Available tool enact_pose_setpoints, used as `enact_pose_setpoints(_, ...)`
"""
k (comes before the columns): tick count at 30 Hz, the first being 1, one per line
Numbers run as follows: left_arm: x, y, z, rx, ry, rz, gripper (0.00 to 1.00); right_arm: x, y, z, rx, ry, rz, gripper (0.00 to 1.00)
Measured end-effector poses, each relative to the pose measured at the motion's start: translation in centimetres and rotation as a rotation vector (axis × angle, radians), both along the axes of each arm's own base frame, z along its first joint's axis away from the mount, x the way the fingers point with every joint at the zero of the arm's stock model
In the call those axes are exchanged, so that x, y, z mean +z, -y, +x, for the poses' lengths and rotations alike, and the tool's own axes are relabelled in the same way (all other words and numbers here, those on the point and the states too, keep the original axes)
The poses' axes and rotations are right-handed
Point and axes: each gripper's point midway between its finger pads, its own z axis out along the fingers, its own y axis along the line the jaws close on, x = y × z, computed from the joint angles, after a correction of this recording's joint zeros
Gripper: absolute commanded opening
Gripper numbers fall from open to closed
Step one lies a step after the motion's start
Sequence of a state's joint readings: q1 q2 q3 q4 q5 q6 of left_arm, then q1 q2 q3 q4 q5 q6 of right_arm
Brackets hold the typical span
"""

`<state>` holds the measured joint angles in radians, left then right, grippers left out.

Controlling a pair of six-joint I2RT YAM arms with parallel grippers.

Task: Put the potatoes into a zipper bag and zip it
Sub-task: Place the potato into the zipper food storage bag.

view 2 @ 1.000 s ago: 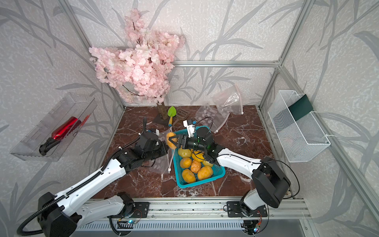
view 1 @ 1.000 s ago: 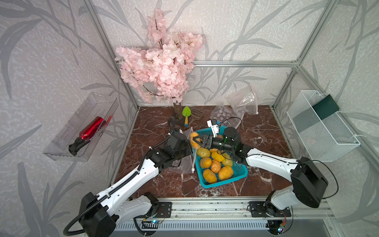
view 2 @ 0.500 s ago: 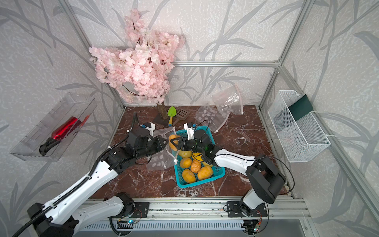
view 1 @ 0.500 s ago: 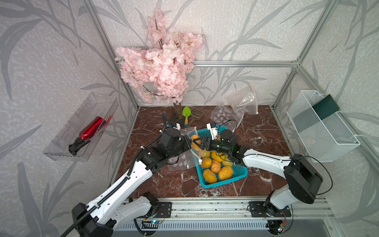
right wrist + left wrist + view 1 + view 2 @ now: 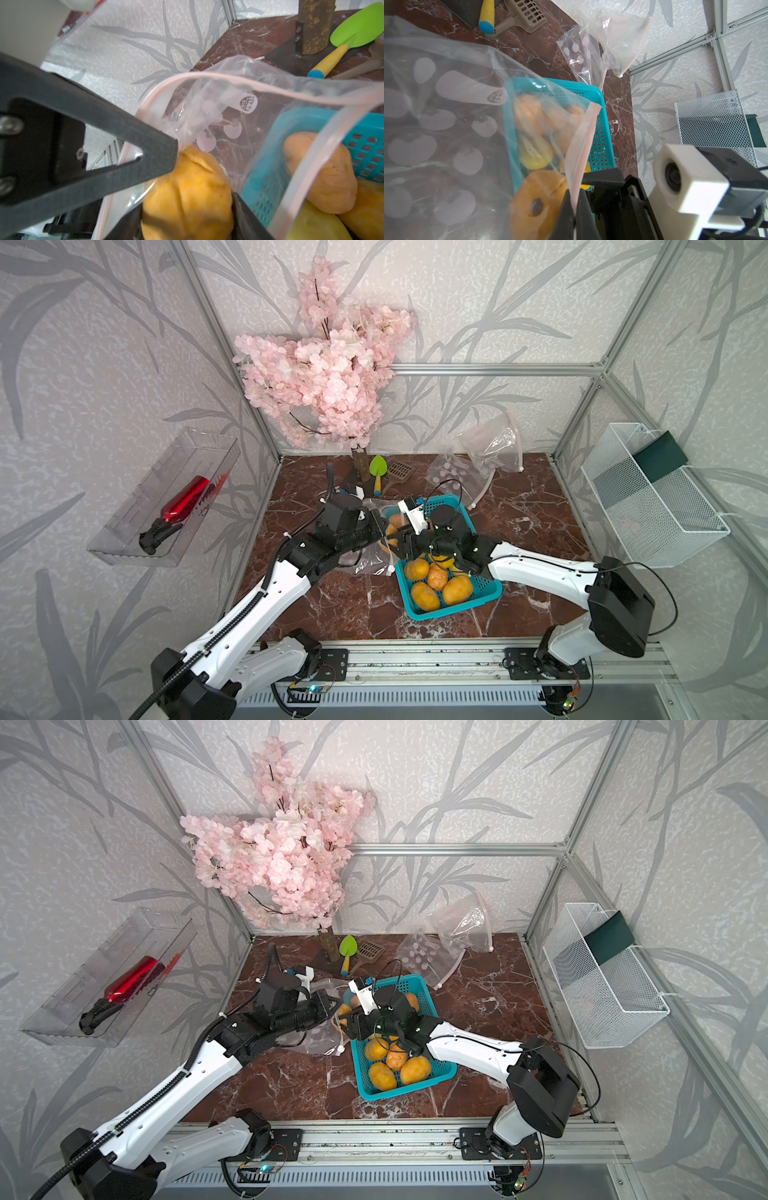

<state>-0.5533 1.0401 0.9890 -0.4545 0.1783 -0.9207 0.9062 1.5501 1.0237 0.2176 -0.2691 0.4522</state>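
Gripping one lumpy orange potato (image 5: pixel 187 197), right fingers (image 5: pixel 104 135) hold it at the mouth of the clear, dot-printed zipper bag (image 5: pixel 446 104). Left fingers (image 5: pixel 563 216) are pinched on its pink rim. Other potatoes (image 5: pixel 457 590) fill a perforated teal basket (image 5: pixel 453 609).

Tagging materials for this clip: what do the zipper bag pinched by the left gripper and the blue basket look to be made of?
Zipper bag: thin clear plastic film, glossy, printed with pale spots. It creases and folds, and the basket shows through it.
Basket: teal moulded plastic, probably rigid, with a slight sheen. Its walls and floor are an even perforated grid.
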Motion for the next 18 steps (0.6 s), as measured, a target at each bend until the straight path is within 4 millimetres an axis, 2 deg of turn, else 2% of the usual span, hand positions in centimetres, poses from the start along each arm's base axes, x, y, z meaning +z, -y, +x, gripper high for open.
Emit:
enact_pose_setpoints(2, -0.1, -0.5, 0.0, 0.012, 0.002, -0.002, 0.00, 0.0, -0.6, 0.4, 0.012, 0.017, -0.023, 0.32)
enact_pose_setpoints(7, -0.5, -2.2, -0.3, 0.056, 0.001, -0.003, 0.00, -1.0, -1.5, 1.0, 0.031, 0.035, -0.077, 0.67)
enact_pose_setpoints(12, -1.1, -4.3, -0.6, 0.118, -0.012, -0.013, 0.00, -1.5, -1.5, 1.4, 0.032, 0.047, -0.128, 0.90)
enact_pose_setpoints(15, -1.7, -5.6, -0.4, 0.162, -0.035, -0.007, 0.00, -1.1, -1.5, 1.6, 0.036, 0.063, -0.145, 0.99)
enact_pose_setpoints(18, -2.0, -6.7, -0.2, 0.194, -0.041, -0.006, 0.00, -0.7, -1.6, 1.6, 0.044, 0.077, -0.157, 1.00)
